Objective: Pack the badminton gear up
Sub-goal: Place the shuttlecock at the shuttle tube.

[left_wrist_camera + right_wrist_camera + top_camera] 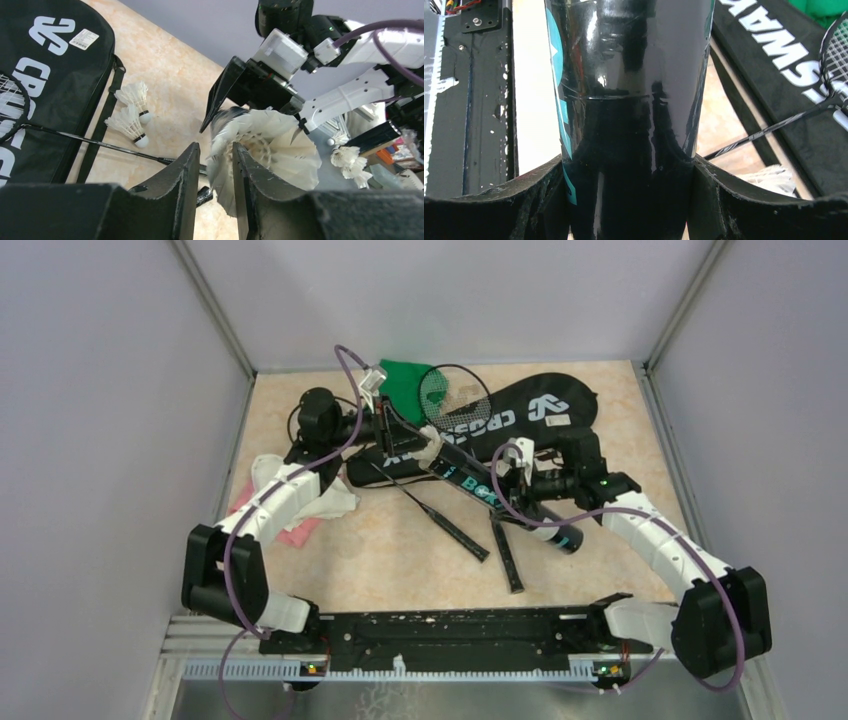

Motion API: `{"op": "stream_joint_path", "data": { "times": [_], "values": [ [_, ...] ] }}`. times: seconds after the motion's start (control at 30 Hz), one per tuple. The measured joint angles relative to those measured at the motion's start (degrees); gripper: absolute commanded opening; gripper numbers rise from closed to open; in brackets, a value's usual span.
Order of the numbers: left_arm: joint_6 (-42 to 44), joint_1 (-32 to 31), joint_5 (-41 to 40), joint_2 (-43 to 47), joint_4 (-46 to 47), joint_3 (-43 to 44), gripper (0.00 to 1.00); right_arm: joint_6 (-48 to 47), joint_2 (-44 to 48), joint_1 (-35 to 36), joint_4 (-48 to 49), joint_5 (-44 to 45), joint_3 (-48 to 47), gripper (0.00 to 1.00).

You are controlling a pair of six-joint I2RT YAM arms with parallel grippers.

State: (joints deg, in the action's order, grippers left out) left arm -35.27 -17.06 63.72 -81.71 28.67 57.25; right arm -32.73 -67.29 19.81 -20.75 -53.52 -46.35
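Note:
The long black tube (560,532) with teal lettering is held slanted above the table's middle, and my right gripper (515,485) is shut around it; the tube (624,75) fills the right wrist view between the fingers. A white feather shuttlecock (270,145) sits at the tube's far mouth (430,445). My left gripper (215,155) is open at its feathered rim: the feathers lie against the right finger, with a gap to the left finger. Two loose shuttlecocks (132,92) (127,125) lie beside the black CROSSWAY bag (530,410). One racket's head (450,395) rests on the bag; two handles (465,535) (505,555) point toward me.
A green cloth (405,380) lies at the back by the bag. White (275,475) and pink (300,530) cloths lie under my left arm. Grey walls close in three sides. A black rail (450,630) runs along the near edge.

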Motion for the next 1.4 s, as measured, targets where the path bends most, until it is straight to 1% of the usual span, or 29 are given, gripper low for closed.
{"op": "stream_joint_path", "data": {
  "times": [0.2, 0.33, 0.47, 0.57, 0.77, 0.97, 1.0, 1.23, 1.4],
  "values": [
    [7.06, -0.63, -0.92, 1.77, -6.69, -0.02, 0.44, -0.24, 1.18, 0.22, 2.56, -0.68, 0.24, 0.31],
    [10.67, -0.68, -1.68, 3.67, -9.40, -0.02, 0.51, -0.44, 1.22, 0.28, 3.21, -1.05, 0.24, 0.31],
    [12.50, -0.74, -1.68, 4.07, -10.38, -0.02, 0.58, -0.70, 1.22, 0.28, 3.58, -1.53, 0.24, 0.32],
    [13.57, -1.33, -1.57, 3.67, -11.39, 0.26, 0.64, -1.09, 1.22, 0.28, 3.43, -1.92, 0.24, 0.32],
    [17.66, -4.57, -1.31, 0.15, -16.63, 3.98, 0.78, -3.02, 1.20, 0.28, 2.03, -2.23, 0.24, 0.33],
    [21.84, -5.92, -1.03, -1.77, -21.49, 6.45, 0.97, -4.61, 1.20, 0.28, 0.87, -2.36, 0.24, 0.32],
    [22.67, -6.03, -1.03, -1.86, -22.29, 6.67, 0.99, -4.79, 1.20, 0.31, 0.76, -2.34, 0.24, 0.32],
    [29.64, -5.97, -1.62, -1.55, -29.24, 9.05, 0.99, -4.66, 1.49, 0.11, 0.68, -1.81, 0.24, 0.32],
    [32.96, -4.09, -1.60, 0.46, -32.20, 9.81, 0.99, -4.39, 1.99, -1.01, 0.61, -1.81, 0.24, 0.32]
  ]
}}
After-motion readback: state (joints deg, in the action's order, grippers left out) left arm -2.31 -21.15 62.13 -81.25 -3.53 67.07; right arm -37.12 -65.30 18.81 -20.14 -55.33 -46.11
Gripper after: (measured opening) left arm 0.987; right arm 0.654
